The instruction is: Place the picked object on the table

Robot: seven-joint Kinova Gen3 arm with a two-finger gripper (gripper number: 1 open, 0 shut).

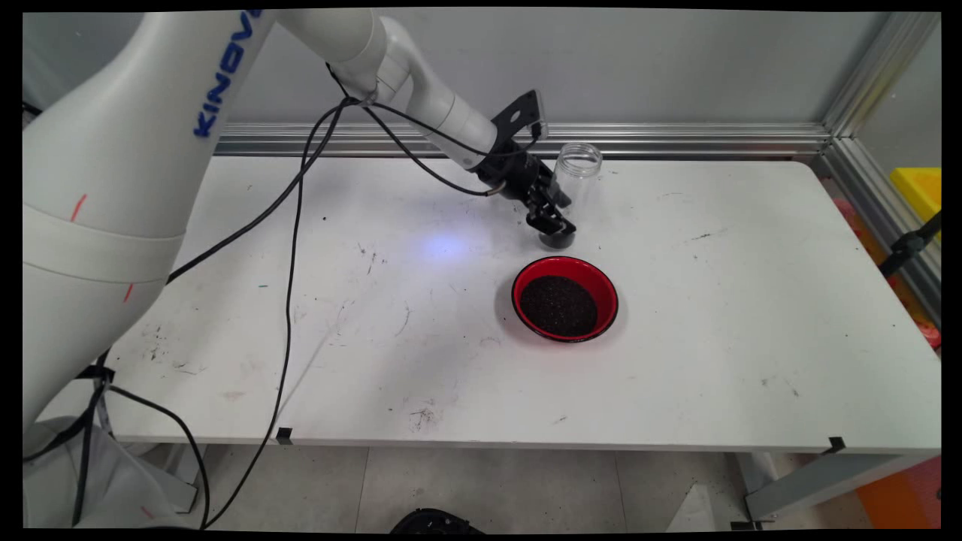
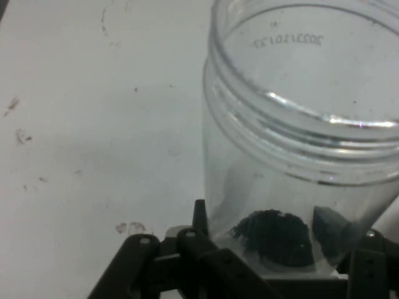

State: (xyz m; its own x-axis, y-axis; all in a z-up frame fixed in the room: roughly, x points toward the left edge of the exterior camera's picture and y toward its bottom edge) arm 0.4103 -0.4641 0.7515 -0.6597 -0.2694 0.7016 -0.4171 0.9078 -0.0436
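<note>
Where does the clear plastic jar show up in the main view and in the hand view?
Main view: clear jar stands upright near the table's far edge, behind the red bowl, at the pincer.
Hand view: the jar fills the right half, mouth open.
Shared landmark: the dark granules in its bottom.

Jar's base behind the hand; right side cropped.
</note>
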